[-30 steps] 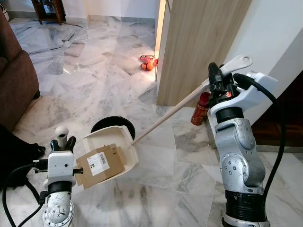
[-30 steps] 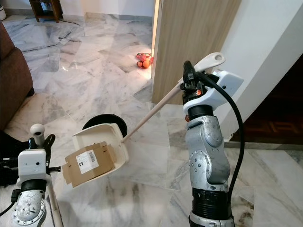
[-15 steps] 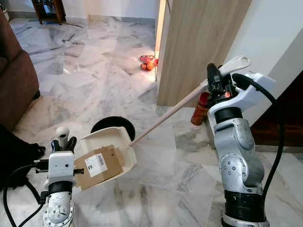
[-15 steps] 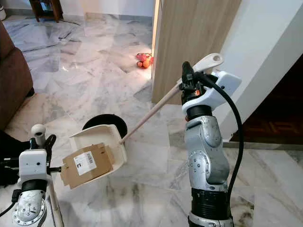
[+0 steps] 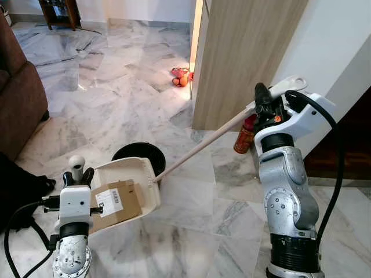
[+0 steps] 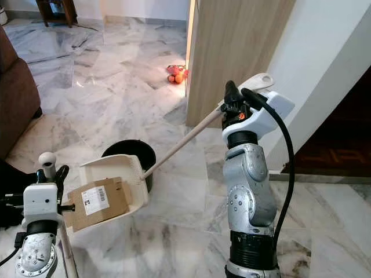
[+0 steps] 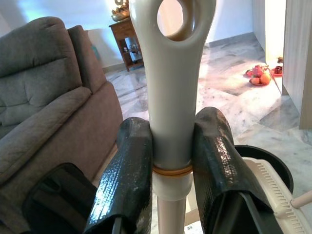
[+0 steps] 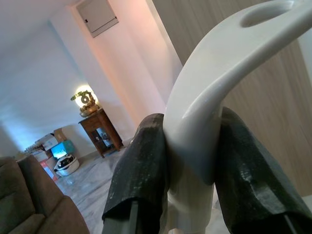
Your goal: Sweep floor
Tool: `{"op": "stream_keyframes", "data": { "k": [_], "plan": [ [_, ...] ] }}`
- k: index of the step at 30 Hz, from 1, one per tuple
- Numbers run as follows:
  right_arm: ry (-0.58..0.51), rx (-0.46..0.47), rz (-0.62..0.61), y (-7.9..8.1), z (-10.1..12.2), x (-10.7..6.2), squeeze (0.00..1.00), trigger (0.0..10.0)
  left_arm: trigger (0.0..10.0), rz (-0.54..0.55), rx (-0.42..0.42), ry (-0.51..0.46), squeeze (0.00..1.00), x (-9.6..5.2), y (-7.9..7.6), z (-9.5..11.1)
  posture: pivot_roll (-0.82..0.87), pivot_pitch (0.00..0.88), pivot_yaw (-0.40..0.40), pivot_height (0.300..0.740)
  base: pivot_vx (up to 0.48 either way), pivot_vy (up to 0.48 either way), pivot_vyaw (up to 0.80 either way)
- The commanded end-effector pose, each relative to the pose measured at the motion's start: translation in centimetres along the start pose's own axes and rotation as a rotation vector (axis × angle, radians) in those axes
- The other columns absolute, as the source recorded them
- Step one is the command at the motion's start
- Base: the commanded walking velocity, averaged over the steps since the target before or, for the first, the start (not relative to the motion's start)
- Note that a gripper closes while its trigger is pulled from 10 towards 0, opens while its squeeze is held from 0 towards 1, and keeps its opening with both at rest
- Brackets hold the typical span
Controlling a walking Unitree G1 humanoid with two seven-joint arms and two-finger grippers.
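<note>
My right gripper (image 5: 262, 99) is shut on the top of a long cream dustpan handle (image 5: 203, 142) that slants down to the left. The cream dustpan (image 5: 128, 181) hangs low over the floor with a flattened cardboard box (image 5: 111, 203) lying in it. Right behind the pan stands a black bin (image 5: 138, 153). My left gripper (image 5: 77, 175) is shut on the cream broom handle (image 7: 170, 97) near its looped top. In the right wrist view my black fingers (image 8: 141, 170) clamp the dustpan's curved grip (image 8: 204, 112).
The marble floor (image 5: 110, 92) stretches ahead. A brown sofa (image 5: 17, 92) is on the left with a black bag (image 5: 20, 188) by it. A wooden door panel (image 5: 243, 52) and white wall stand to the right, a red spray can (image 5: 244, 133) at their foot. Fruit (image 5: 181, 76) lies by the doorway.
The dustpan with the box has swung left and lower, ending in front of the black bin. The right gripper's handle top has tipped down slightly.
</note>
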State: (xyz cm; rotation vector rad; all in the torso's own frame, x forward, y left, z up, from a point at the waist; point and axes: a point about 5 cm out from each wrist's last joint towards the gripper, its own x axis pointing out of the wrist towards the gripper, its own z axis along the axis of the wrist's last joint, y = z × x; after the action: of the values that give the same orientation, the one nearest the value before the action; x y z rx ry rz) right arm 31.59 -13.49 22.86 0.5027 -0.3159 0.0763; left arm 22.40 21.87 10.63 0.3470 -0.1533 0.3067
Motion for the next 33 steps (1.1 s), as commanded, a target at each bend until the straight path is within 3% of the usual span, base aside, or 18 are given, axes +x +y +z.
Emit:
{"op": "stream_keyframes", "data": {
  "k": [1,12,19,33],
  "plan": [
    [-0.040,0.037,0.001,0.1,0.8,0.1,0.00,10.0,10.0,0.001,-0.001,-0.022,0.00,-0.1,0.0,0.3,0.21,0.077,-0.080,0.740,0.000,0.000,0.00],
    [0.023,0.112,-0.068,0.0,-0.7,-0.2,0.00,10.0,10.0,-0.001,-0.001,-0.023,0.00,-0.1,-0.1,0.4,0.21,0.080,-0.081,0.740,0.000,0.000,0.00],
    [0.094,0.171,-0.144,-0.9,-2.4,-0.8,0.00,10.0,10.0,-0.001,-0.002,-0.023,0.00,-0.1,-0.1,0.4,0.21,0.082,-0.082,0.740,0.000,0.000,0.00],
    [0.129,0.235,-0.197,-1.5,-3.2,-1.0,0.00,10.0,10.0,-0.001,-0.004,-0.022,0.00,-0.2,-0.2,0.4,0.21,0.082,-0.083,0.740,0.000,0.000,0.00]
  ]
}}
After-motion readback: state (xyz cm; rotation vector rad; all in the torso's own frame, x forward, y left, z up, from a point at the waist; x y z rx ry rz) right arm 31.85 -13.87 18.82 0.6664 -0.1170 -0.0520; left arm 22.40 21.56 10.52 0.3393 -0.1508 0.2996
